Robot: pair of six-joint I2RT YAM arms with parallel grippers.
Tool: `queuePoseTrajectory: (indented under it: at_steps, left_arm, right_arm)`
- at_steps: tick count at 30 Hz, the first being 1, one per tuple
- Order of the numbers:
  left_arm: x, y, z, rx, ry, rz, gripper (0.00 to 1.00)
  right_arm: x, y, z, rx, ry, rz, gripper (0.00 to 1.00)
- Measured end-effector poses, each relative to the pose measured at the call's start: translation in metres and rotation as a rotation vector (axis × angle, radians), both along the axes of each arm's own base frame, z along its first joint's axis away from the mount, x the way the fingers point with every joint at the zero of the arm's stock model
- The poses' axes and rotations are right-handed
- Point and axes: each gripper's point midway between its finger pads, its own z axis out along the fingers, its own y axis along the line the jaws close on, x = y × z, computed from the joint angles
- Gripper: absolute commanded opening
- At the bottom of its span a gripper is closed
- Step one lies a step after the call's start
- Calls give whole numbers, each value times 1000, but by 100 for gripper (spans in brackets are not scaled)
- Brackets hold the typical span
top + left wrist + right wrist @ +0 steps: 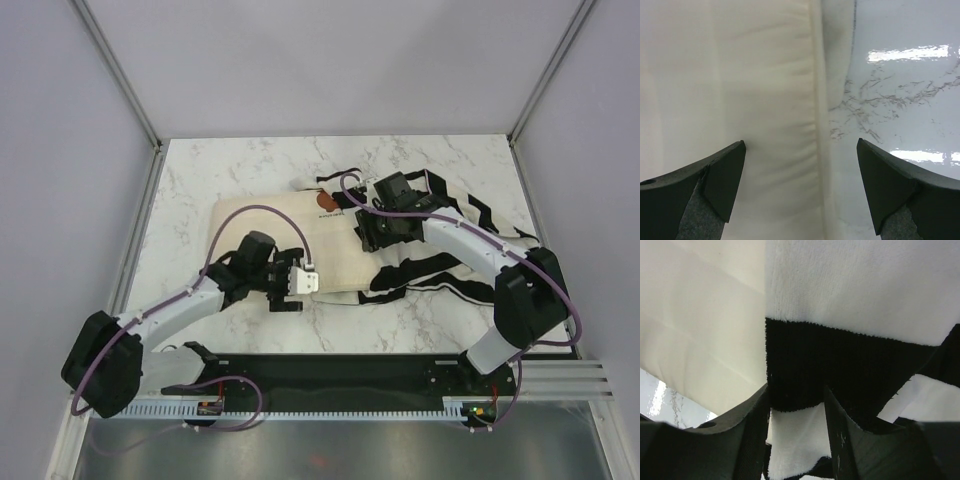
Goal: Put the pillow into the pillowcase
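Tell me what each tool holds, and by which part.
The left tool holds nothing. An edge of the pillowcase sits between the fingers of the right tool; whether it is clamped cannot be told.

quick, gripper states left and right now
left gripper: open, empty, over pillow edge
right gripper: jaws partly apart around pillowcase, grip cannot be told
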Motion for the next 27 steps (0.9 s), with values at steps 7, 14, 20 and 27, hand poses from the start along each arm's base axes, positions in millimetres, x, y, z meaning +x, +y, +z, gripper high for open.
queuePoseTrajectory:
  at_steps: [7,14,20,27]
  left_arm:
    - [-5,-5,-37,129,-167,-59,98]
    - [26,-15,-48,192,-297,-30,16]
    - [54,-35,-23,182,-352,-8,16]
    - [81,-54,29,123,-437,28,16]
  right_arm:
    - [-11,5,-3,-23,-5,18,0]
    - [-15,13,0,18,21,15,0]
    - [-15,42,23,158,53,30,0]
    - [7,87,69,328,1,-6,0]
